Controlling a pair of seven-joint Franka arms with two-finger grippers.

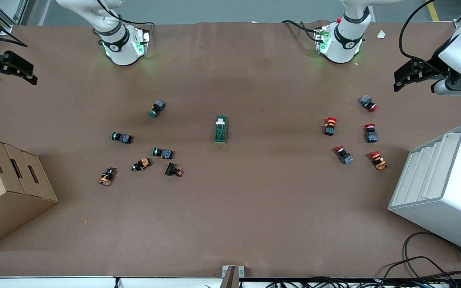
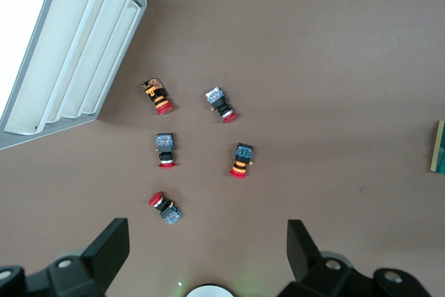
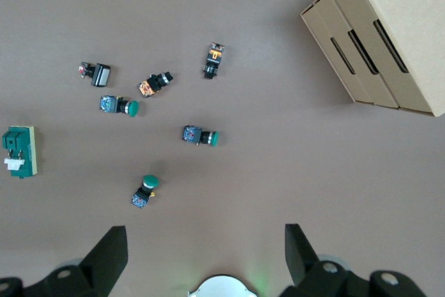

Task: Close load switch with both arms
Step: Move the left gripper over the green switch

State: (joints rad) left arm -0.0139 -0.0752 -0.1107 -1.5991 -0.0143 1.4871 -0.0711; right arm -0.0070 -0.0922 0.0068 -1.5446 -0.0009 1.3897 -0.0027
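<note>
The load switch (image 1: pixel 221 129), a dark-green block with a white lever piece, lies flat at the middle of the table, between the two groups of push buttons. It also shows in the right wrist view (image 3: pixel 19 151) and at the edge of the left wrist view (image 2: pixel 439 146). My left gripper (image 1: pixel 408 76) hangs open and empty over the left arm's end of the table, above the red buttons (image 2: pixel 206 241). My right gripper (image 1: pixel 14 66) hangs open and empty over the right arm's end (image 3: pixel 205 248). Both are well away from the switch.
Several green and black push buttons (image 1: pixel 158 108) lie toward the right arm's end, and several red ones (image 1: pixel 329 126) toward the left arm's end. A cardboard box (image 1: pixel 6 188) and a white slotted rack (image 1: pixel 442 188) stand at the two ends. Cables (image 1: pixel 426 268) trail at the front edge.
</note>
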